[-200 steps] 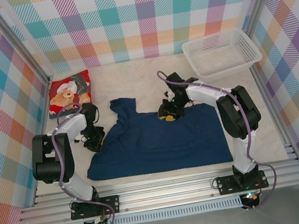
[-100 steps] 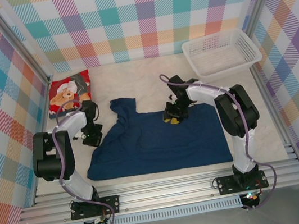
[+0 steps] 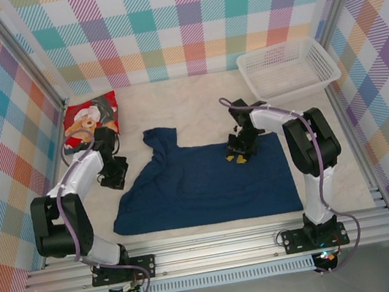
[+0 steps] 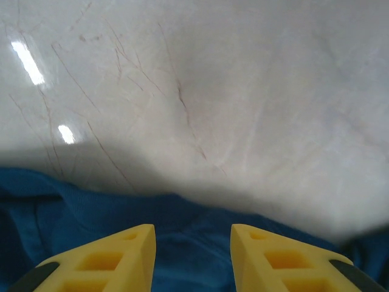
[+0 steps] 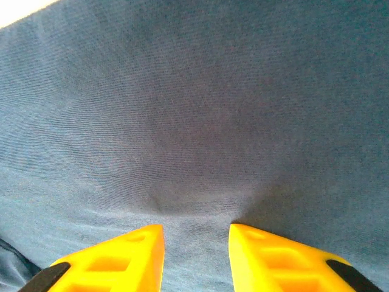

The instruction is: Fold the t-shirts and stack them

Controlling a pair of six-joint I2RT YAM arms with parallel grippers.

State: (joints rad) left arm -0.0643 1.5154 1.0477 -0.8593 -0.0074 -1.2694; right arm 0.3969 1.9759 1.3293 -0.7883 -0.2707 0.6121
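Two t-shirts, one basket, two arms. The navy t-shirt (image 3: 201, 186) lies spread flat and face-down on the pale table (image 3: 173, 105), left of the white mesh basket (image 3: 318, 60) and nearer to the onlooker than it; one sleeve juts from its far-left corner. The red t-shirt (image 3: 90, 120), one folded square with a teddy-bear picture uppermost, sits far left of the basket, level with it, against the checked wall and apart from the navy cloth.

The right gripper (image 3: 238, 157), the closer of the two grippers to the basket, rests on the navy t-shirt's far edge, down and left of the basket. Its two yellow fingers (image 5: 261, 243) stand apart with their tips against the cloth, which puckers slightly just ahead of them; the cloth is released, not pinched.

The left gripper (image 3: 114, 177) is the farther one from the basket, at the navy t-shirt's left edge. Its two yellow fingers (image 4: 130, 243) are likewise spread, poised over the hem with bare table beyond, holding nothing.

The basket stands in the far right corner.
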